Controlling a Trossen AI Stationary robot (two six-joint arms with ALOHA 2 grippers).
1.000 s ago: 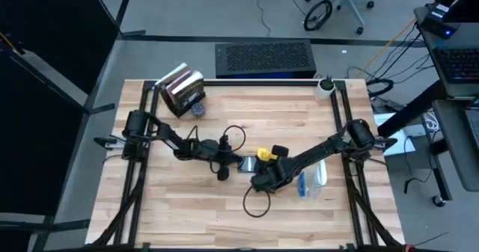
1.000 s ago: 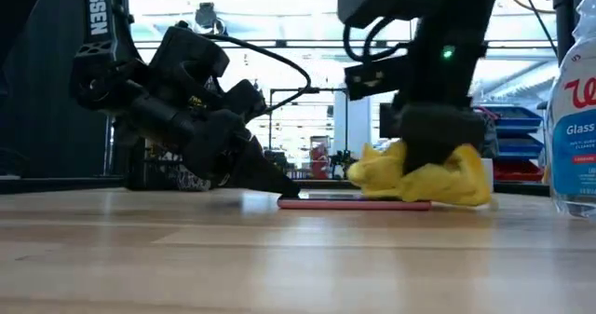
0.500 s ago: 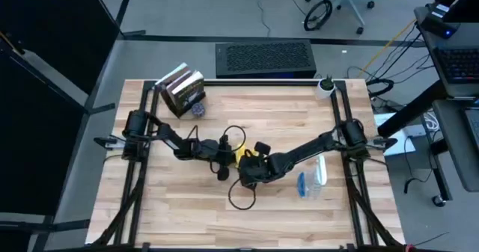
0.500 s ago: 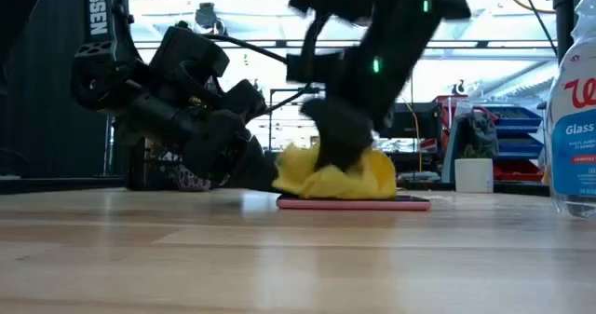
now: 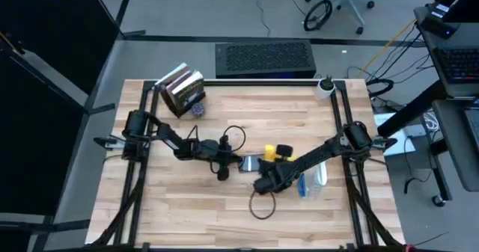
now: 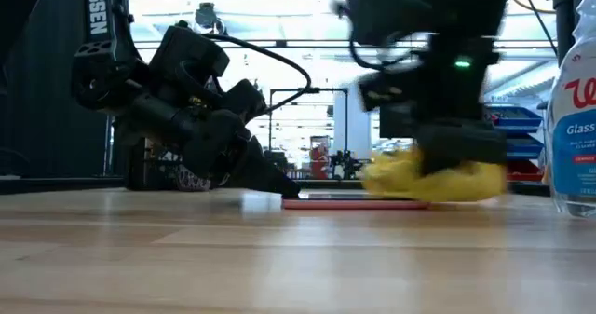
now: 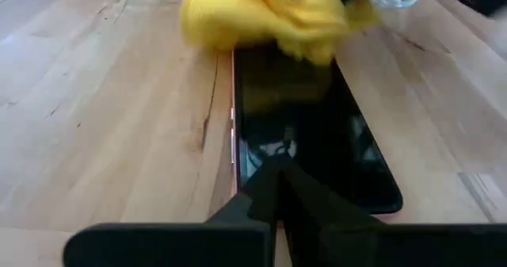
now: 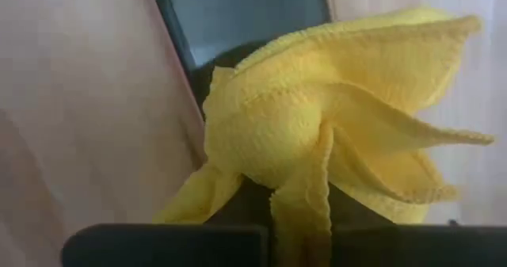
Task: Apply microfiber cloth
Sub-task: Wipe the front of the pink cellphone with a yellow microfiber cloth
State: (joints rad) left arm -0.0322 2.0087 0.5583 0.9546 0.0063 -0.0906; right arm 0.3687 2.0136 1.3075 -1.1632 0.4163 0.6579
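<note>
Step in hand: wiping the smartphone (image 7: 305, 140) screen with the microfiber cloth (image 6: 433, 179); judged to be mid-stroke, since the cloth sits at one end of the screen and much of the glass lies bare beside it.
Cloth: bunched into a bright yellow wad, resting on the phone's end farthest from the left arm, near the middle of the table (image 5: 187, 200).
Right gripper (image 8: 297, 211): clenched on the cloth, pinching its gathered centre so that folds fan out beyond the fingers; it presses down over the phone from above.
Left gripper (image 7: 277, 192): fingers closed together, their tips resting on the near end of the phone, apparently pinning it to the wood.
Phone: lies flat, dark screen up, with a pinkish edge showing in the low view.
Spray bottle (image 6: 573, 118): stands just beside the right arm's working area, clear with a blue label.
Doing it well: keep the wad flat against the glass with light, even pressure and sweep along the phone's length, so that the loose folds and not the fingertips touch the screen.
Hold-down: the left fingertips should keep steady pressure, or the phone may slide with the cloth.
Risk: a wide stroke toward the bottle could knock it over.
</note>
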